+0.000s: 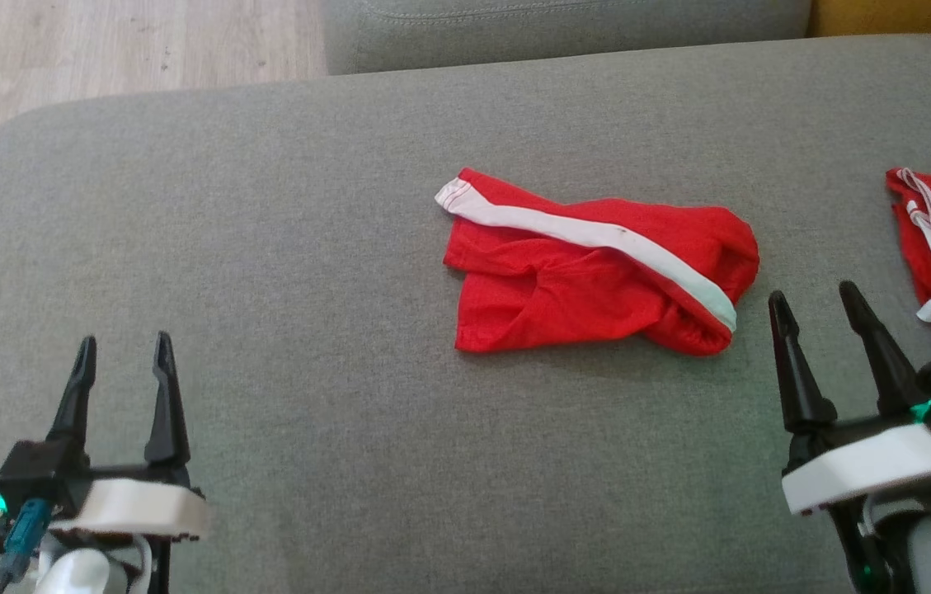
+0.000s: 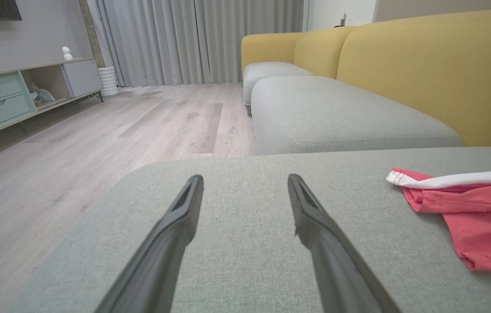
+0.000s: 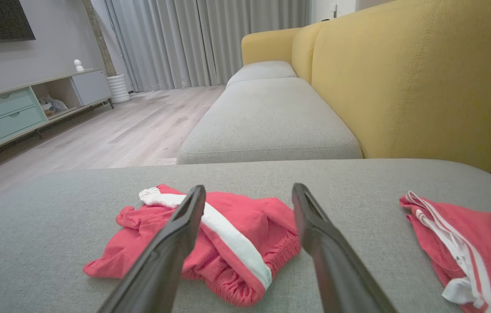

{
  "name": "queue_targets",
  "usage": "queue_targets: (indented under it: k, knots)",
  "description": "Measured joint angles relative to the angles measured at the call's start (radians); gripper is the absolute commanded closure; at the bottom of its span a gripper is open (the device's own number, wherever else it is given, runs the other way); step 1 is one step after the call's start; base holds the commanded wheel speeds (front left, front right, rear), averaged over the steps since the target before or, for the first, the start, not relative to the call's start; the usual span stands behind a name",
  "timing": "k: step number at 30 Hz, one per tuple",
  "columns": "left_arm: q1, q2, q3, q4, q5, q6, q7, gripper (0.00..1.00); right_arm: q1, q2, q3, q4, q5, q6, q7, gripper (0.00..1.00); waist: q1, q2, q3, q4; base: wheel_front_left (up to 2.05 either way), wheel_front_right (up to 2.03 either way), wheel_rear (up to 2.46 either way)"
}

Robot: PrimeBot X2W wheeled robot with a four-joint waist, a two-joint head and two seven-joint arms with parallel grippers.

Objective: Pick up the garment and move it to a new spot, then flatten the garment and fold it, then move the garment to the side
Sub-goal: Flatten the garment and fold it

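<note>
Grey-and-yellow sofa [image 3: 402, 87], pale wood floor [image 2: 97, 143], grey curtains [image 2: 193, 39]

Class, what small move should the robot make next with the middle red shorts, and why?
Probably bring the open right gripper down onto the crumpled red white-striped fabric shorts to spread them: they lie bunched on the grey cushion, nearest that gripper.

Grey sofa seat [image 1: 267, 247], yellow backrest [image 3: 402, 87] behind; wood floor [image 2: 97, 139], grey curtains [image 2: 193, 39], sideboard [image 2: 1, 100] beyond.

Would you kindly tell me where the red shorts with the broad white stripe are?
Head view: the red shorts lie crumpled on the grey cushion, right of centre, just ahead-left of the right claw, apart from it.
</note>
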Motion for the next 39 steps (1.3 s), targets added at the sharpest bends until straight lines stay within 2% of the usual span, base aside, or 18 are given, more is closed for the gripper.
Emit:
queue_targets:
  k: [13,19,21,22,28,32,39]
  knots:
    - [0.025,0.008,-0.004,-0.017,-0.009,0.014,0.018,0.00,0.046,0.027,-0.016,-0.072,0.000,0.000,0.046,0.00,0.0000,0.0000,-0.004,-0.006,0.00,0.00,0.00]
    - [-0.017,0.002,-0.065,-0.027,0.007,0.007,0.065,0.00,0.045,0.027,-0.018,-0.081,0.000,0.000,0.050,0.00,0.0000,0.0000,0.012,-0.012,0.00,0.00,0.00]
    - [-0.065,-0.014,-0.101,-0.028,0.011,-0.012,0.105,0.00,0.044,0.027,-0.019,-0.086,0.002,0.000,0.054,0.00,0.0000,0.0000,0.025,-0.018,0.00,0.00,0.00]
    - [-0.137,-0.045,-0.149,-0.017,0.012,-0.043,0.157,0.00,0.043,0.026,-0.022,-0.093,0.002,0.000,0.054,0.00,0.0001,0.0000,0.042,-0.023,0.00,0.00,0.00]
    - [-0.393,-0.186,-0.277,0.131,0.011,-0.135,0.301,0.00,0.002,0.022,-0.026,-0.102,0.011,0.000,0.056,0.00,0.0003,0.0000,0.108,-0.043,0.00,0.00,0.00]
    - [-0.528,-0.266,-0.312,0.295,0.003,-0.194,0.335,0.00,-0.020,0.017,-0.021,-0.101,0.028,0.000,0.057,0.00,0.0003,0.0000,0.153,-0.062,0.00,0.00,0.00]
    - [-0.661,-0.334,-0.351,0.572,-0.018,-0.277,0.367,0.00,-0.026,0.017,-0.016,-0.088,0.045,0.000,0.056,0.00,0.0003,0.0000,0.210,-0.099,0.00,0.00,0.00]
